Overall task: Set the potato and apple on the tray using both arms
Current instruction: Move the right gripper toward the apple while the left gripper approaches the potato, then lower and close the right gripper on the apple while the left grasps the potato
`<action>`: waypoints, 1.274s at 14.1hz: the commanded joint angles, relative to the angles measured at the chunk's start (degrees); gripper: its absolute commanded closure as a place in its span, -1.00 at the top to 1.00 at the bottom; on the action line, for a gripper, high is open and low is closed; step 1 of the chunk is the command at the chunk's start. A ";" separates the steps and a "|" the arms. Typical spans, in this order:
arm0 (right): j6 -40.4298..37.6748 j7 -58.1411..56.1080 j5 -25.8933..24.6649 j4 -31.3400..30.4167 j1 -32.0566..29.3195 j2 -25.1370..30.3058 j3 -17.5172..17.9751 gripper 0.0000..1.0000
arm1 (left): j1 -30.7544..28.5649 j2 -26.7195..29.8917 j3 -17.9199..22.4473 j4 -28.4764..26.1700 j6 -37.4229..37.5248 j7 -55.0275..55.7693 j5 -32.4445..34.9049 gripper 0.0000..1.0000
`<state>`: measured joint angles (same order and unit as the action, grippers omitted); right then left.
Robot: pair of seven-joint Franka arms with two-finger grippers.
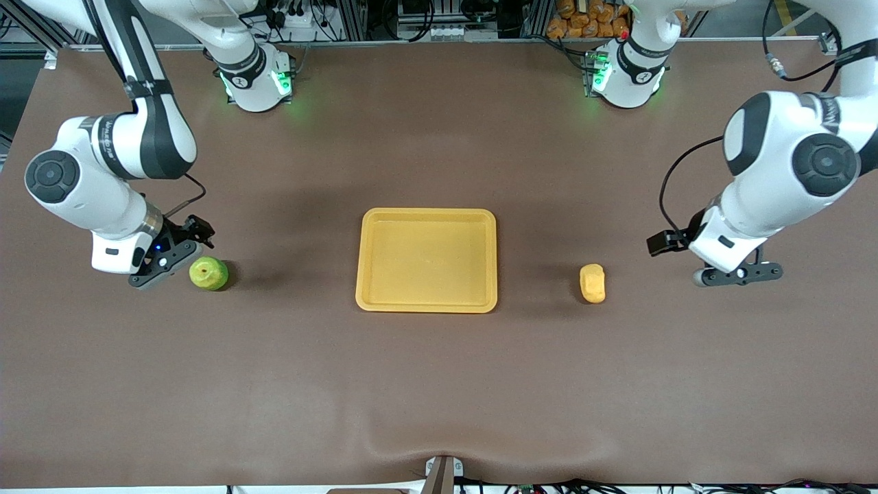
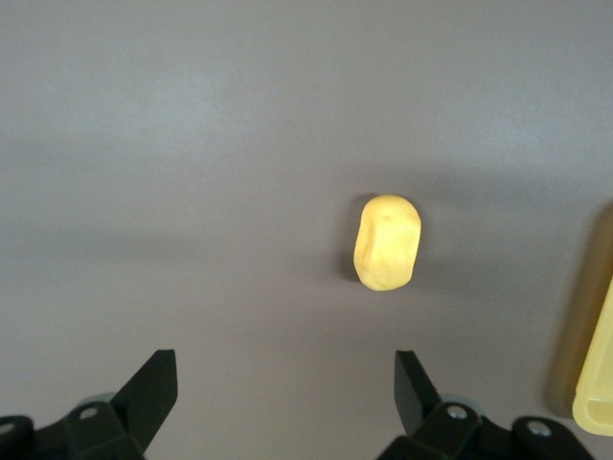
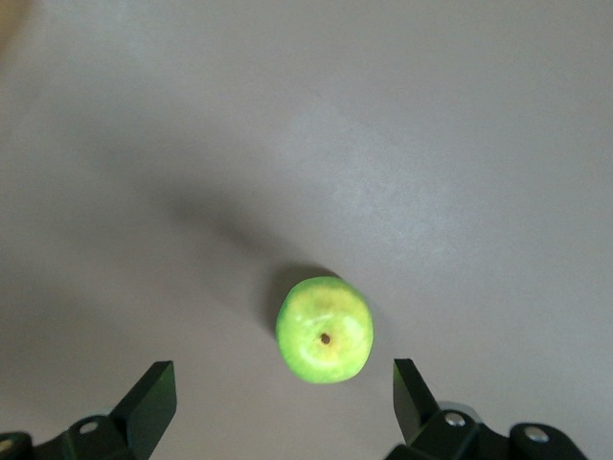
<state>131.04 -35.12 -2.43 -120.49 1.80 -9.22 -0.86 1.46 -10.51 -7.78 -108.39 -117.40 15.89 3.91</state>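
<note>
The green apple [image 1: 208, 273] sits on the brown table toward the right arm's end. My right gripper [image 1: 177, 250] is open and empty, high over the table just beside the apple. In the right wrist view the apple [image 3: 325, 330] lies just ahead of the open right gripper [image 3: 282, 376]. The yellow-orange potato [image 1: 592, 283] lies toward the left arm's end. My left gripper [image 1: 737, 274] is open and empty over the table beside it. In the left wrist view the potato [image 2: 388, 241] lies well ahead of the left gripper [image 2: 284, 369]. The empty yellow-orange tray [image 1: 426, 261] lies between apple and potato.
The tray's edge [image 2: 596, 383] shows in the left wrist view. Both arm bases [image 1: 257, 79] stand at the table's back edge, with cables and orange items [image 1: 590, 17] past it. A small bracket [image 1: 442, 473] sits at the table's front edge.
</note>
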 commanded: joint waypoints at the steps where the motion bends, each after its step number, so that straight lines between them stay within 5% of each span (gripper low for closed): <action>1: 5.08 -0.39 -1.18 -3.60 -1.18 -0.01 0.42 1.00 | -0.14 -0.47 -0.39 -5.86 -6.50 1.34 1.19 1.00; 10: 17.39 -13.90 -1.18 -7.04 -4.88 -5.10 0.42 1.00 | 2.85 -11.63 -1.89 -5.70 -18.03 9.94 0.40 1.00; 18: 17.58 -18.67 -1.00 -6.95 -6.02 -9.23 0.60 1.00 | 4.34 -18.57 -1.71 -2.80 -19.79 12.59 1.01 0.93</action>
<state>148.05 -53.17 -2.46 -127.40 -3.04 -17.86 -1.21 5.80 -26.30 -9.57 -113.37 -136.83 26.99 3.92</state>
